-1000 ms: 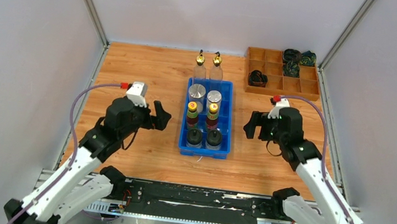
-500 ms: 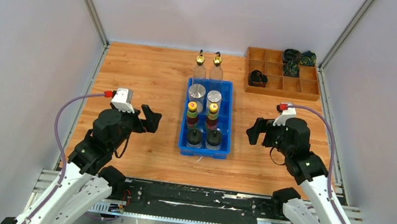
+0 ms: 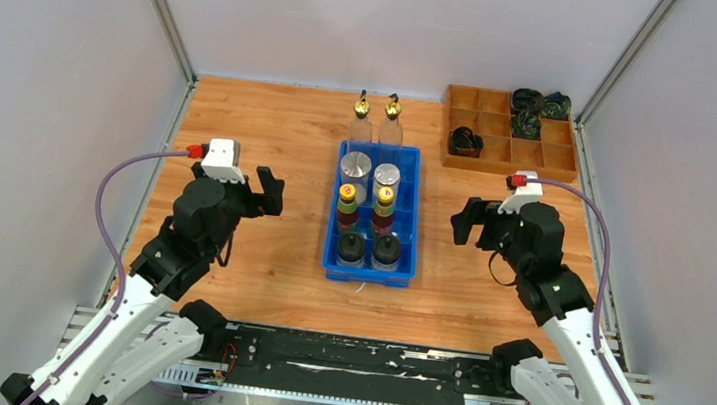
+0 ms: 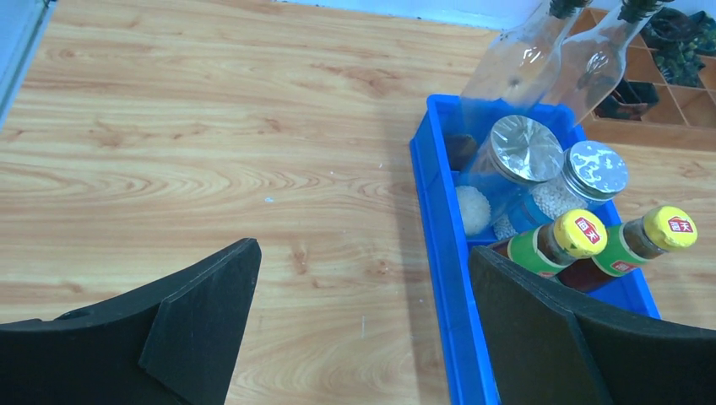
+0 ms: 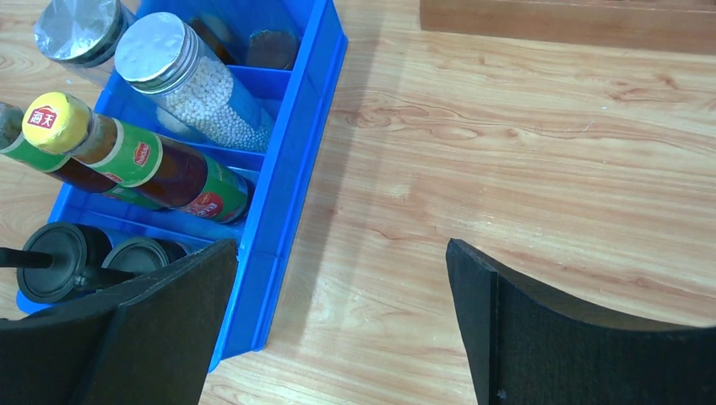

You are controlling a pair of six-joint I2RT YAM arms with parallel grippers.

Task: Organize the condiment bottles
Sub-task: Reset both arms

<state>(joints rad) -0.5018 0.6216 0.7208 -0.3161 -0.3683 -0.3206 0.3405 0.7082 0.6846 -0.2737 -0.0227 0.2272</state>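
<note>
Two robot arms reach over a wooden tabletop [image 3: 272, 123], seen from above.

The left gripper [image 3: 268, 191] hovers at 9 o'clock from a blue bin [image 3: 332, 210], apart from it. Its jaws are spread wide and hold nothing. In the left wrist view, the left gripper [image 4: 363, 257] frames bare wood and the bin's left wall [image 4: 435, 219].

The right gripper [image 3: 463, 224] hovers at 3 o'clock from the bin, also apart from it. Its jaws are likewise spread wide and empty. In the right wrist view, the right gripper [image 5: 339, 249] frames bare wood beside the bin's right wall [image 5: 291, 169].

The bin lies at the centre of the tabletop, its long side running from 6 to 12 o'clock, and dividers split it into compartments. All eight condiment bottles stand in it, in pairs, side by side.

- **Nearest compartment:** two black-capped jars [image 3: 352, 247].
- **Next compartment:** two dark sauce bottles [image 3: 348, 201] with yellow caps and red and green labels.
- **Beyond the sauce bottles:** two clear shakers [image 3: 355, 167] with silver lids. The right one [image 5: 203, 93] is full of small white grains.
- **Farthest compartment, at the 12 o'clock end:** two tall clear cruets [image 3: 361, 122] with gold spouts.

A wooden tray [image 3: 510, 158] of small square cells sits at 1 o'clock, against the far right corner and well apart from the bin. Four dark coiled items [image 3: 465, 141] lie in its cells, one at the left and three at the far right.
</note>
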